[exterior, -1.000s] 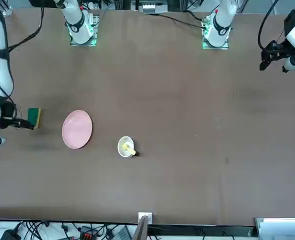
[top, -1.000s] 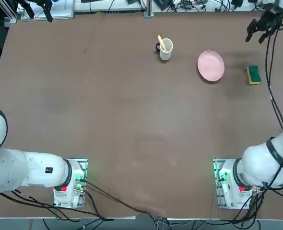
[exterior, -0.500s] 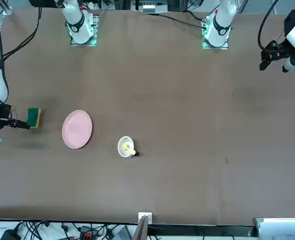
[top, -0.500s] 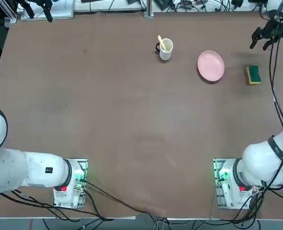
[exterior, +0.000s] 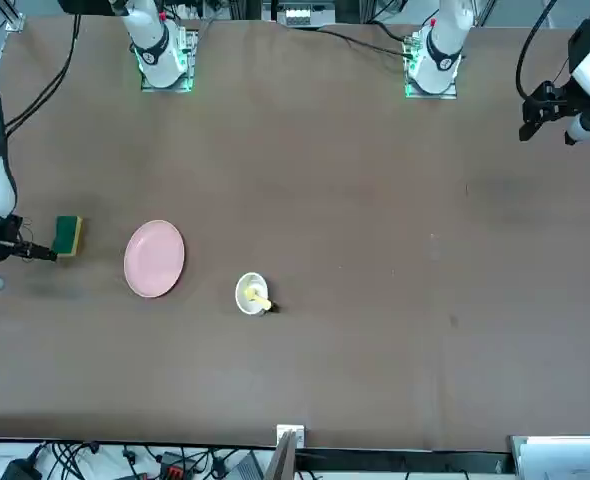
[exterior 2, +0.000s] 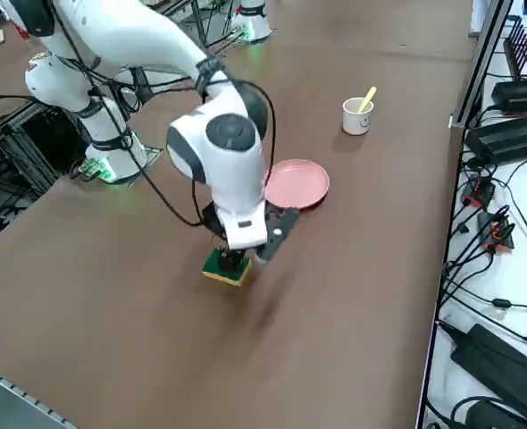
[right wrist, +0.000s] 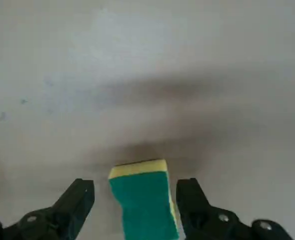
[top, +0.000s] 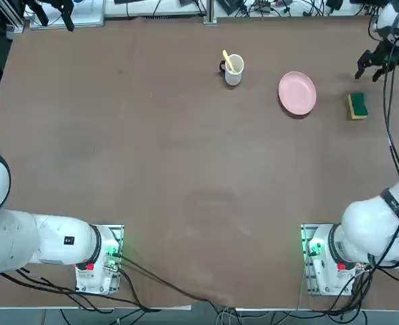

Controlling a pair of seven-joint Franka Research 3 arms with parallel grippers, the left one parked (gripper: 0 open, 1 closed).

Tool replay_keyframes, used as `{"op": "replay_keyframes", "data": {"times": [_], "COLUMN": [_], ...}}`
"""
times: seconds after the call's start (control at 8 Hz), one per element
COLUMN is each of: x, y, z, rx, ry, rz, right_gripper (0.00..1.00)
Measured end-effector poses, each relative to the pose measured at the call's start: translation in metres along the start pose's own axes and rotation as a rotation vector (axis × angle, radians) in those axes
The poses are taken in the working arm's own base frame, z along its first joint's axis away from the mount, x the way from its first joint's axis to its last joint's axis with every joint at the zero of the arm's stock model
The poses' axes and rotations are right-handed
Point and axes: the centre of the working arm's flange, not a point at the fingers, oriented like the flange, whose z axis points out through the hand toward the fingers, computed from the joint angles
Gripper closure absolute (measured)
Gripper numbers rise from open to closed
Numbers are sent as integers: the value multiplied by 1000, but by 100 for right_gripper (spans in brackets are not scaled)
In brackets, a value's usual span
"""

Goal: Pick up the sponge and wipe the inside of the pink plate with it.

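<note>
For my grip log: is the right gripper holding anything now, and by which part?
Nothing is held: the right gripper is open above the table, and the sponge shows between its fingers without either touching it.

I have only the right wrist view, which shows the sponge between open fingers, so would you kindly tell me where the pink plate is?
Observer: The pink plate lies on the table, to the robot's left of the sponge.

Operator: Thank you. Does anything lie in it?

Observer: No, its inside is bare. The right gripper hangs above the table near the sponge.

Operator: Is any other dish nearby?

Observer: A white cup holding a yellow utensil, left of the plate.
</note>
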Motion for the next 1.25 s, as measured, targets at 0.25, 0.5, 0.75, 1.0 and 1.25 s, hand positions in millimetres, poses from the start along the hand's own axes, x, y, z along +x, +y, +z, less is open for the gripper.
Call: {"op": "replay_keyframes", "data": {"times": [0.25, 0.5, 0.75, 1.0, 1.25], "x": [-9, -18, -25, -30, -32], "y": [-1, -4, -4, -5, -6], "z": [28, 41, 48, 51, 54], "rx": [9, 18, 8, 8, 10], "ry": [-32, -62, -81, -92, -99], "rz": [-15, -34, -49, -53, -55], "right_gripper": [0, 0, 0, 1, 3]}}
